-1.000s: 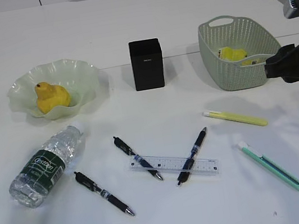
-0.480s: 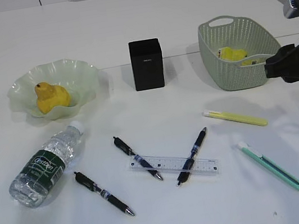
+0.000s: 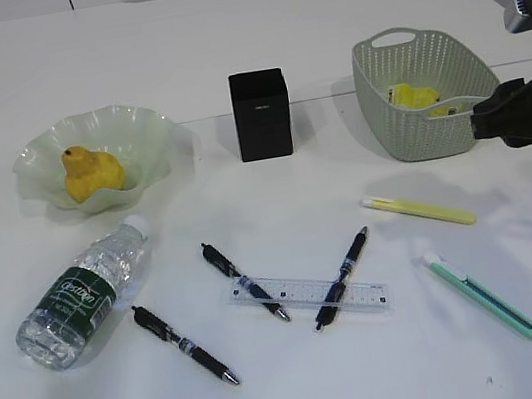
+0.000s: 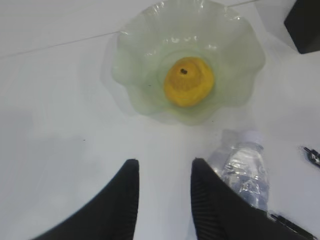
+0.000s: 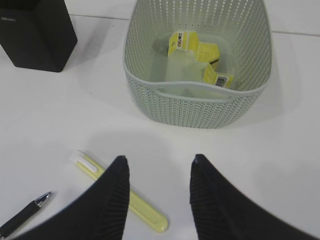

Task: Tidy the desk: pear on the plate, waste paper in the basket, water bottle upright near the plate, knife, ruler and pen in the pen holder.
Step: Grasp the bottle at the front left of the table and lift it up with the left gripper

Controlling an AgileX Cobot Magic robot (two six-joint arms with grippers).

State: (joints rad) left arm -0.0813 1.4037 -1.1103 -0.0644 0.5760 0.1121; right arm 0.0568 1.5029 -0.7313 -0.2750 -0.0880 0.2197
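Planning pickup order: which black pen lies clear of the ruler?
The left pen, beside the bottle. The other two pens lie across the ruler.

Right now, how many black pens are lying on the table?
3: one pen beside the bottle, two pens crossing the ruler. None seems hidden.

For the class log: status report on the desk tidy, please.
Both jaws open, empty. Pear on plate, waste paper in basket. Water bottle lying down. Nothing blocking.

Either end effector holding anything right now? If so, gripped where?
Nothing held. Left end effector is open above bare desk; right end effector is open, empty, near the basket.
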